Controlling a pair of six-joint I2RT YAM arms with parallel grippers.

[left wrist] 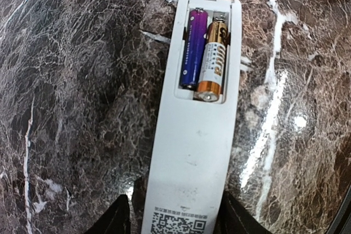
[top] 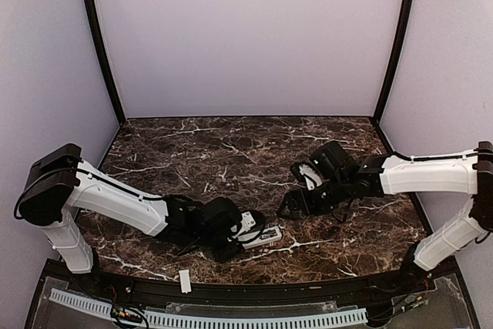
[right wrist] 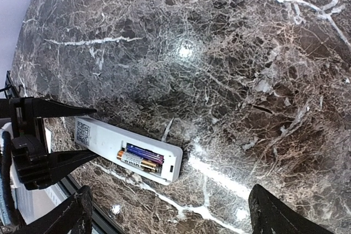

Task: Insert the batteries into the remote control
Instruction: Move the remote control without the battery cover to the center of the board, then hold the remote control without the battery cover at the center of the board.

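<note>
1. Top external view: a dark brown, white-veined marble desk [top: 231, 152] carries a slim white rectangular plastic remote control [top: 263, 238]. It lies close to the near edge, about midway across the desk's width.
2. The left claw [top: 248, 230] reaches in from the left and sits over the left end of the remote control.
3. Seen from the left wrist, the remote control lies with its back up and its battery bay [left wrist: 204, 53] uncovered at the end away from that claw.
4. Both batteries lie side by side in the bay, touching each other: a purple cylindrical battery [left wrist: 192, 47] and a gold-and-white cylindrical battery [left wrist: 214, 58]. The gold-and-white one reaches a little nearer the claw than the purple one. I cannot tell whether both are fully seated.
5. The left claw is released. Its black fingertips [left wrist: 119, 217] stand on either side of the end printed with a QR code label [left wrist: 175, 226], and a sliver of desk shows between one fingertip and the white plastic.
6. The right claw [right wrist: 170, 201] is spread wide and grasps nothing, with only marble between its fingers. It hangs above the desk just to the far right of the remote control, near it but apart.
7. A short flat white strip [top: 185, 280] lies at the near edge of the desk, to the left of the remote control and well apart from it.
</note>
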